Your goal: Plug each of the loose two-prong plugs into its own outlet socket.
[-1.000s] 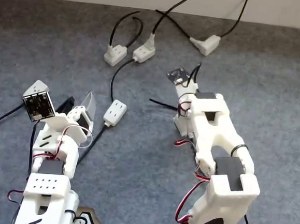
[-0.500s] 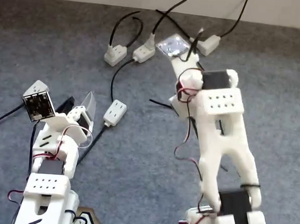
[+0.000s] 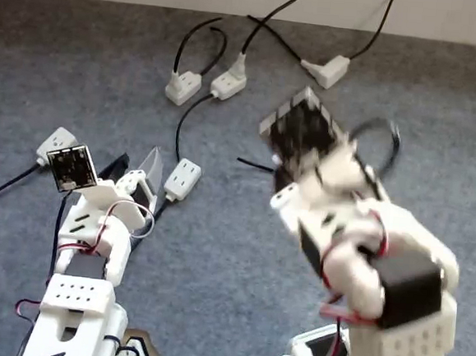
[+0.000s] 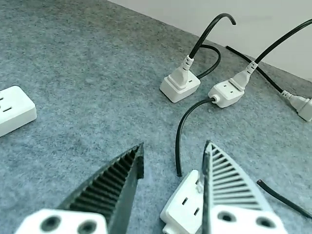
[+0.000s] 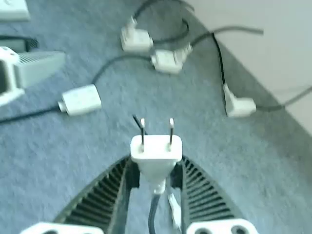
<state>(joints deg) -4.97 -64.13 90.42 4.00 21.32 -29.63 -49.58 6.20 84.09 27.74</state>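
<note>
In the high view, your left gripper sits low over the grey carpet, just beside an unfilled socket. A second socket lies near the left arm's camera board. A pair of filled sockets rests farther back. The right arm stands lifted off the carpet, and its own body hides its fingers.

The left wrist view settles the left gripper for you: its jaws are partly open with nothing between them. The unfilled socket lies partly behind one finger.

The right wrist view gives what the high view hides. Your right gripper is clamped on the white plug, prongs pointing away from the wrist. The plug is in the air, well apart from the unfilled socket.

A second ago the right arm lay low by the carpet, and half a second ago it stretched toward the far cords. Now it is drawn back and raised. The left arm has shifted slightly toward the unfilled socket.
</note>
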